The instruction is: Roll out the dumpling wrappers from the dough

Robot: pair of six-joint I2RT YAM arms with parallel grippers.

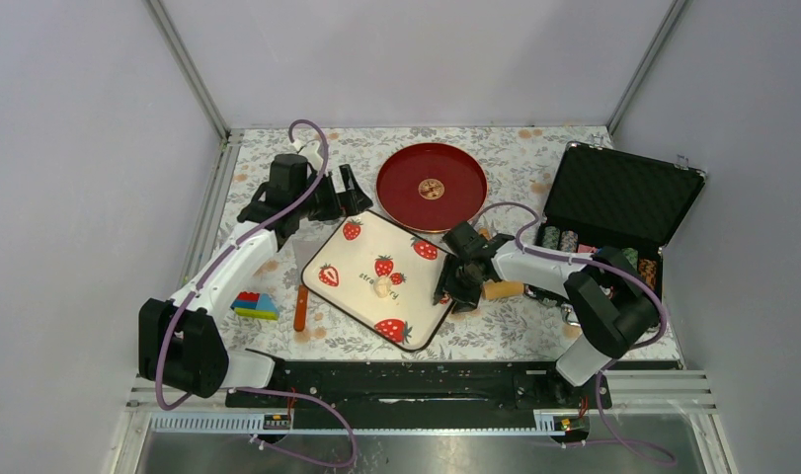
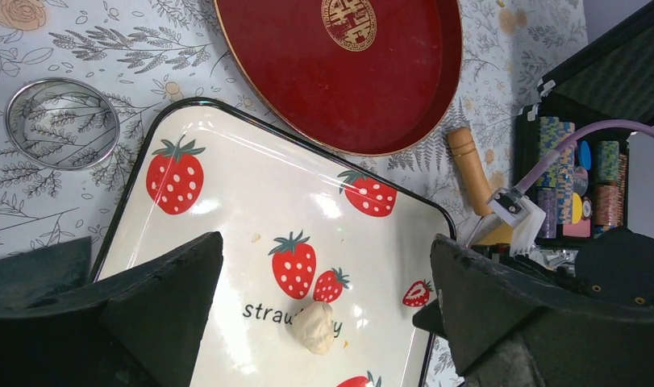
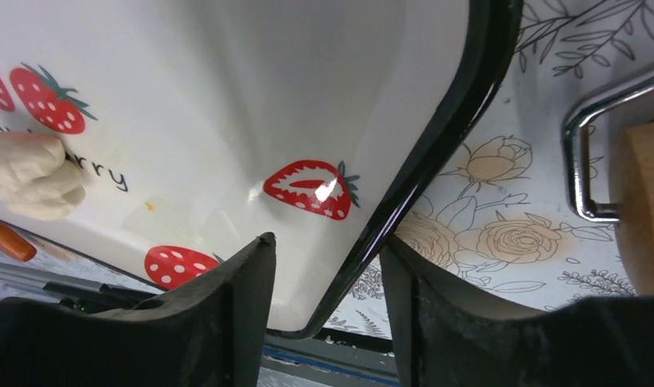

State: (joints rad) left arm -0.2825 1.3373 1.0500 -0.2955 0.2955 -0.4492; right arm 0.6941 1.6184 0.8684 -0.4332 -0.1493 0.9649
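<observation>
A soft, off-white lump of dough (image 2: 314,326) sits near the middle of a glossy white tray (image 2: 251,185) printed with red strawberries. The lump is knobbly and rounded, not yet flattened, and no wrappers are visible. It looks light, pliable and probably tacky. It would dent under any pinch, so pressing from above with a roller suits it better than gripping.

The left gripper (image 2: 325,242) hovers over the tray's far left side, jaws fully spread and holding nothing. The right gripper (image 3: 325,242) is at the tray's near right corner. Its jaws are partly apart, one over the tray and one outside the black rim. They do not yet pinch the rim.

A tan wooden roller (image 2: 470,169) lies right of the tray. A thin metal ring cutter (image 2: 61,122) lies on the floral cloth to the left. A lacquered red plate (image 2: 307,81) sits just beyond the tray.
</observation>
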